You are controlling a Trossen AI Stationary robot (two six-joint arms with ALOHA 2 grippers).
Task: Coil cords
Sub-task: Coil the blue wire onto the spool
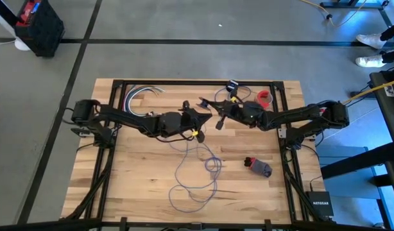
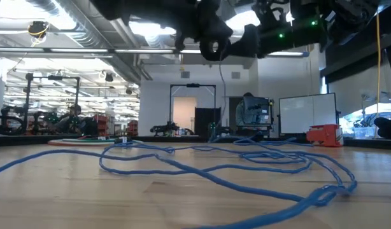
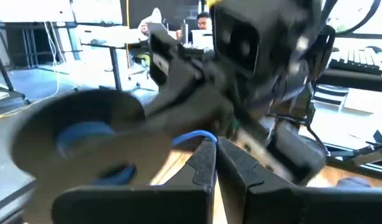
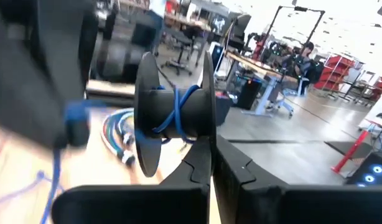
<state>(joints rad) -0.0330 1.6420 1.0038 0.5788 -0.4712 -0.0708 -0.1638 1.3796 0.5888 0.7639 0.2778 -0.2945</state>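
A thin blue cord (image 1: 198, 172) lies in loose loops on the wooden table (image 1: 133, 179); it shows across the low view too (image 2: 246, 170). One stretch rises to the two grippers, which meet above the table's middle. My right gripper (image 4: 211, 155) is shut on a black spool (image 4: 175, 115) with a few turns of the cord on its hub. My left gripper (image 3: 216, 149) faces it, shut on the cord right beside the spool (image 3: 79, 140). In the high view the left gripper (image 1: 198, 119) and right gripper (image 1: 217, 118) nearly touch. My left gripper pinches a single strand of the blue cord (image 3: 194, 137) between its two fingertips, fingers about level, coming from the table's left. The strand is lifted clear of the table. My right gripper holds the spool by the rim of one flange (image 4: 207, 140), pinched between its fingers, coming level from the table's right. The spool is lifted clear, its axis lying across the fingers, with cord turns on the hub (image 4: 172, 118).
A bundle of coloured cables (image 1: 142, 96) lies at the far left. A red item (image 1: 265, 97) and a small black part (image 1: 232, 85) sit at the far right, a dark and red object (image 1: 258, 167) at the near right. People sit at desks beyond the table.
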